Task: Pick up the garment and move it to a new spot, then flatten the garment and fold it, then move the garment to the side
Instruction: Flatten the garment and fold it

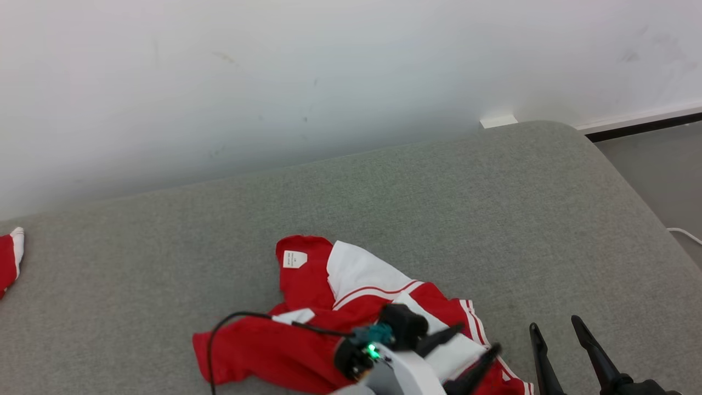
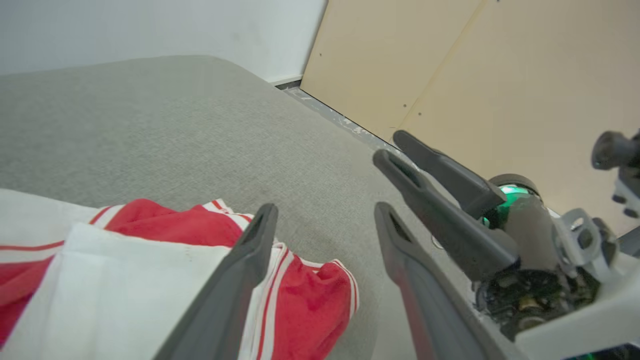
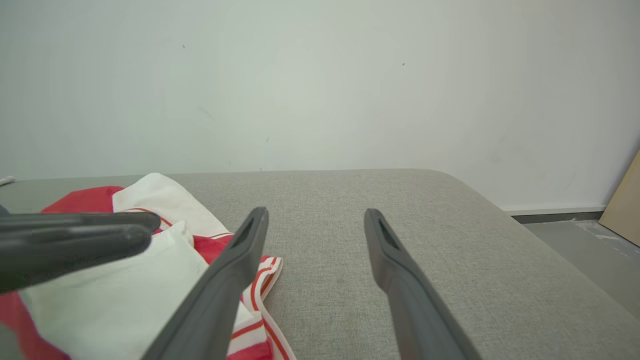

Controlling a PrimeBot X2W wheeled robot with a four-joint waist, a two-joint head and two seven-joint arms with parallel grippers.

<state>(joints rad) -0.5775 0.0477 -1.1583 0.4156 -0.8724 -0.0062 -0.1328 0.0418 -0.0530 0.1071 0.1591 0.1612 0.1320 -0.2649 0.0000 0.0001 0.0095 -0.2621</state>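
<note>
A crumpled red-and-white garment [image 1: 307, 285] with a white label lies on the grey padded surface [image 1: 439, 208], near its front edge. My left gripper [image 1: 476, 339] hangs over the garment's right end, open, fingers pointing right with nothing between them. In the left wrist view one finger of that gripper [image 2: 325, 210] crosses the white panel of the garment [image 2: 190, 225] and the other is over bare grey cloth. My right gripper [image 1: 554, 329] stands open just right of the garment, over bare surface. The right wrist view shows this gripper [image 3: 316, 214], the garment [image 3: 165, 200] and the left gripper [image 3: 150, 229].
A second red-and-white piece [image 1: 8, 258] pokes in at the surface's left edge. A white wall [image 1: 329, 82] runs behind the surface. The surface's rounded right corner drops to grey floor [image 1: 658, 164] with a white cable [image 1: 685, 236]. A plywood board [image 2: 475, 75] leans there.
</note>
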